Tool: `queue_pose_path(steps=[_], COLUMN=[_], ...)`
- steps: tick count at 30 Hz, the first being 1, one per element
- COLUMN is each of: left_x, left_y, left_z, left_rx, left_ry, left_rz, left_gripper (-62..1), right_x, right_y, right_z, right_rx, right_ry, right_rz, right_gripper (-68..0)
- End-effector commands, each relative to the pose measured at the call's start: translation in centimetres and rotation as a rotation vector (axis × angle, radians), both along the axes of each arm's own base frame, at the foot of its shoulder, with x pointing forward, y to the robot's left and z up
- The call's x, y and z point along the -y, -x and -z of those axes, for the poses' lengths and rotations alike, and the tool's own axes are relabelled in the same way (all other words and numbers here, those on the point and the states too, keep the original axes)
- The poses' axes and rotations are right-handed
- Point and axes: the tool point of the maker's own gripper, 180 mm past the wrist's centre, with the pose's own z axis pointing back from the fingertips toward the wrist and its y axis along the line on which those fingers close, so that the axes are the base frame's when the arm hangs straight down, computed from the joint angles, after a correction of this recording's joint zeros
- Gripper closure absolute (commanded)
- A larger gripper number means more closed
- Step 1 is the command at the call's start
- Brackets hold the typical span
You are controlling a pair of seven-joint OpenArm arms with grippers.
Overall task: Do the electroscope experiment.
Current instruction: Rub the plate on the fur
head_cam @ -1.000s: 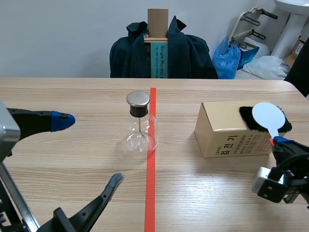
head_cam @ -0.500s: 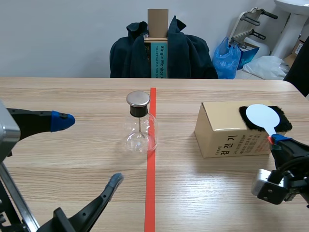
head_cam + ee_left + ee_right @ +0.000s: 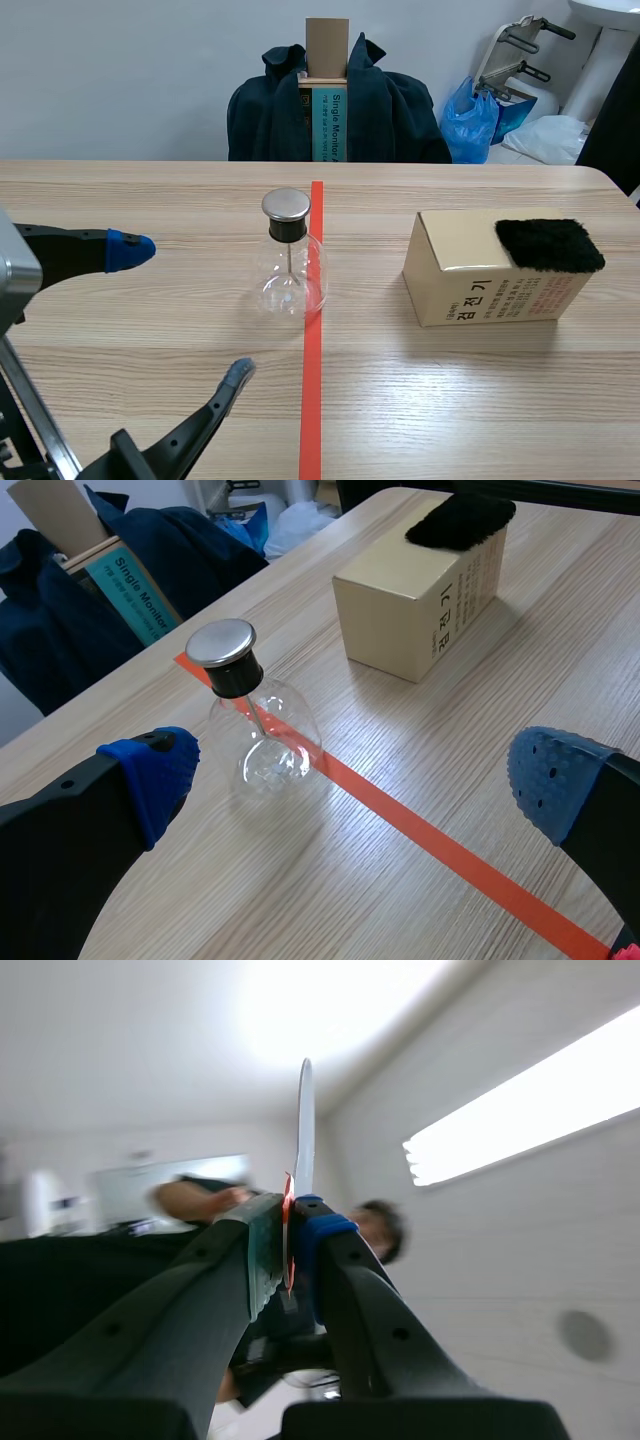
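Trouble could begin near the left edge of the table [image 3: 450, 400]. There the left gripper [image 3: 185, 310] hangs low with its jaws spread wide and nothing between them. A careless sweep forward would probably topple the electroscope [image 3: 290, 262], a light glass flask standing near the table's middle, partly on the red tape line [image 3: 312, 400].

Toward the right edge sits a cardboard box [image 3: 470, 275], with a patch of black fur [image 3: 550, 245] on the right end of its top.

The right arm is out of the scene view. Its wrist camera faces the ceiling and shows the right gripper [image 3: 290, 1235] clamped on the base of a thin white paddle [image 3: 303, 1120], seen edge-on. With so narrow a pinch, the paddle could twist or slip on the way down, and a hard knock against the flask could tip it.

The electroscope is clear and round-bellied, with a black stopper and a flat silver cap [image 3: 286, 204]. A thin rod runs down inside; its leaves are too small to make out.
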Motion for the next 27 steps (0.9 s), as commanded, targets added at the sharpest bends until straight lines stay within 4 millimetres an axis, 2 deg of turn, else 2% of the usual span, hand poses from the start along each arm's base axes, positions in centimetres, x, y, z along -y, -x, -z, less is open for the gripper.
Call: queue_pose_path(steps=[1, 5, 9, 18, 22, 24, 27], left_x=[0.2, 0.3, 0.2, 0.2, -0.5, -1.2, -2.5], left_y=[0.0, 0.0, 0.0, -0.1, -1.4, -2.2, -3.7], left_z=[-0.5, -0.5, -0.5, -0.4, 0.4, 1.3, 2.7], left_rx=[0.012, 0.012, 0.012, 0.009, -0.010, -0.036, -0.077], left_ry=[0.023, 0.024, 0.023, 0.021, 0.013, 0.016, 0.047], left_rz=[0.001, 0.001, 0.001, 0.002, -0.022, -0.031, -0.060], left_gripper=[-62.3, -62.3, -62.3, -62.3, -62.3, -54.3, -34.9], right_x=[0.5, 0.6, 0.7, 0.9, 0.5, 0.4, 0.2], right_y=[0.4, 1.9, 2.7, 2.2, 2.1, 2.1, 2.1], right_z=[-4.1, -10.2, -13.4, -15.8, -16.0, -16.0, -15.9], right_rx=[0.120, 0.287, 0.360, 0.383, 0.378, 0.377, 0.372], right_ry=[0.003, -0.029, -0.038, -0.066, -0.057, -0.054, -0.049], right_rz=[0.007, -0.004, -0.015, -0.039, -0.065, -0.069, -0.079], right_gripper=[-0.8, -0.8, -0.8, -0.8, -0.8, -0.8, -0.8])
